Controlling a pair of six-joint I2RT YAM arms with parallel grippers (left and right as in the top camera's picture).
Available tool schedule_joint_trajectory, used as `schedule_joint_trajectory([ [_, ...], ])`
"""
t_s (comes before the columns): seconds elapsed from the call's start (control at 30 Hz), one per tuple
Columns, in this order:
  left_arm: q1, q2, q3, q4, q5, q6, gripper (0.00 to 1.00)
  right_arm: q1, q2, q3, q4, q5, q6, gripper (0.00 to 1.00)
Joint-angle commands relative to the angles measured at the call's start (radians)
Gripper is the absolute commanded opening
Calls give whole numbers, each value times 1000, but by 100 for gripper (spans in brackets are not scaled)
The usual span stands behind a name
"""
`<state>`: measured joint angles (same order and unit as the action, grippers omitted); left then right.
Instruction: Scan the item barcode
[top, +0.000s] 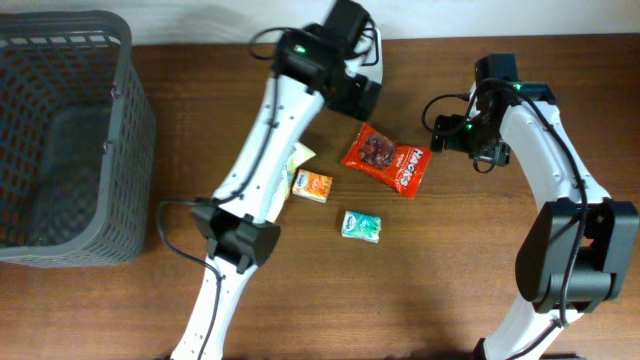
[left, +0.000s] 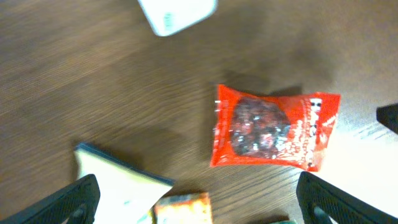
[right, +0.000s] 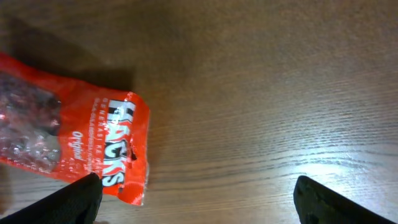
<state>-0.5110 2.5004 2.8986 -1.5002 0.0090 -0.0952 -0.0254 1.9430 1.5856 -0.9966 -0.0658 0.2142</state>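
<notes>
A red Hacks candy packet (top: 388, 160) lies flat on the wooden table, its printed face up; no barcode shows on it. My left gripper (top: 352, 92) hovers open just behind it, and in the left wrist view the red packet (left: 273, 127) lies ahead of the wide-apart fingers (left: 74, 202). My right gripper (top: 458, 132) stands open to the packet's right. In the right wrist view the packet's end (right: 93, 143) sits by the left finger (right: 68, 202), with bare wood between the jaws. Neither gripper holds anything.
An orange packet (top: 314, 186), a green packet (top: 361, 226) and a pale yellow packet (top: 296, 160) lie near the left arm. A white object (left: 177, 14) sits at the back. A dark grey basket (top: 60, 140) fills the left side.
</notes>
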Motion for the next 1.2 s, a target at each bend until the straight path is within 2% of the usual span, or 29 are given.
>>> schedule_joint_trajectory([
  [0.0,93,7,43,-62,-35,-131,99,-1,-6,-1,29,-92,10,98],
  [0.03,114,7,43,-76,-34,-164,99,-1,-6,-1,53,-145,1,98],
  [0.07,137,7,43,-93,-31,-199,99,5,-5,-5,93,-243,-68,98],
  [0.13,170,7,43,-109,-30,-212,99,31,-5,-17,145,-375,-284,99],
  [0.17,192,7,43,-117,-28,-212,99,62,-4,-30,165,-354,-372,99],
  [0.3,213,7,43,-133,-29,-211,99,167,29,-56,190,-219,-548,100],
  [0.43,214,7,43,-133,-32,-211,99,252,76,-56,225,-39,-600,98],
  [0.6,214,7,43,-133,-32,-211,99,304,129,-56,258,-22,-722,98],
  [0.8,214,7,43,-140,-32,-211,99,306,224,-56,268,37,-718,96],
  [0.9,214,7,43,-138,-32,-211,99,307,225,-56,268,37,-703,79],
  [0.93,214,7,43,-138,-32,-211,99,306,225,-55,269,41,-692,65],
  [0.97,214,7,43,-138,-32,-211,99,306,225,-55,270,46,-681,58],
  [1.0,214,7,43,-139,-32,-211,99,305,225,-55,271,57,-659,43],
  [1.1,214,7,43,-140,-32,-211,99,305,217,-45,256,60,-615,31],
  [1.17,214,7,43,-140,-32,-211,99,305,216,0,199,53,-589,30],
])
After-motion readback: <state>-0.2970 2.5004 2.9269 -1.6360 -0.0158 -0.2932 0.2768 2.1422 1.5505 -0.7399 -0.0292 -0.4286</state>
